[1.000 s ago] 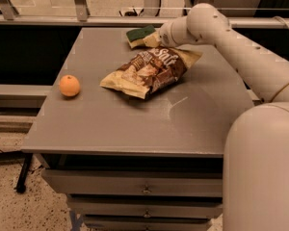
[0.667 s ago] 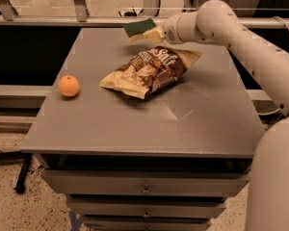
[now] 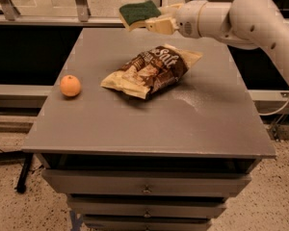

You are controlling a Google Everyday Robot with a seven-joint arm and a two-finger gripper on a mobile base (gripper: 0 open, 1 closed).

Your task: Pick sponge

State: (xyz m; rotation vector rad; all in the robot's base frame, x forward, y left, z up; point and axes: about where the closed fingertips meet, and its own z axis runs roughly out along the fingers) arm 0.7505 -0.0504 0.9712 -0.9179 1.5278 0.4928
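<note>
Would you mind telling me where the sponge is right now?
In the camera view, the sponge is off the table, held in the gripper above the table's far edge, just beyond the snack bag.

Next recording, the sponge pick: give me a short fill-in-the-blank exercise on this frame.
1. The tool, raised over the table's far edge, is shut on a sponge whose top face is dark ____.
2. The round fruit near the table's left edge is an ____.
3. In the picture, the snack bag lies on the table to the ____ of the fruit.

Missing words: green; orange; right.
</note>
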